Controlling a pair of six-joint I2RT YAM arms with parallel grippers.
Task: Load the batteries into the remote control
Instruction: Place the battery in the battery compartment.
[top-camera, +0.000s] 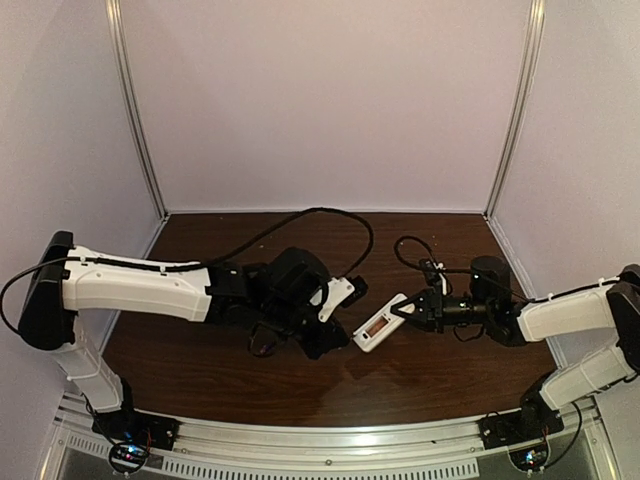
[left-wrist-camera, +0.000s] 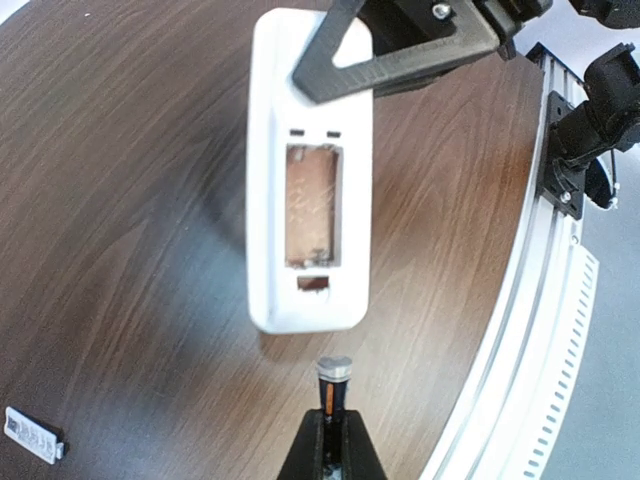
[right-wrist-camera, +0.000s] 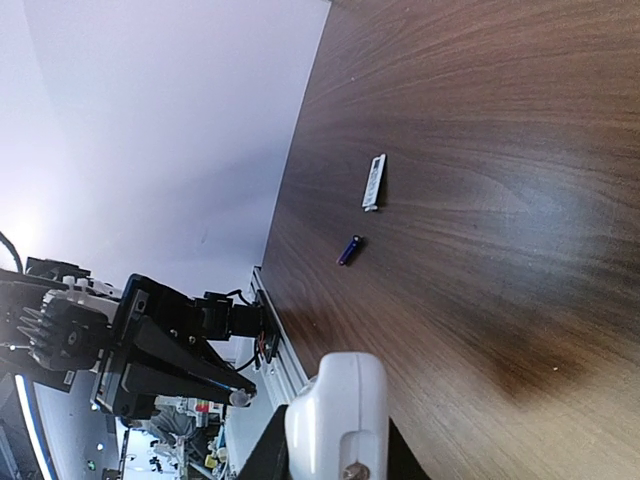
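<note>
First insertion, seemingly — left claw (left-wrist-camera: 331, 428) pinches a slim dark silver-capped battery (left-wrist-camera: 333, 385); right claw (right-wrist-camera: 333, 452) clamps the white rectangular plastic remote control (left-wrist-camera: 308, 312). Next: lay the battery lengthwise into the open bay (left-wrist-camera: 312, 205).

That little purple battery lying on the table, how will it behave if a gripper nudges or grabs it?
The loose battery lies on its side on the smooth table, so a sideways nudge would probably roll it. It looks rigid, unlikely to bend. Slim and smooth, it may slip out of a grip unless pinched squarely.
</note>
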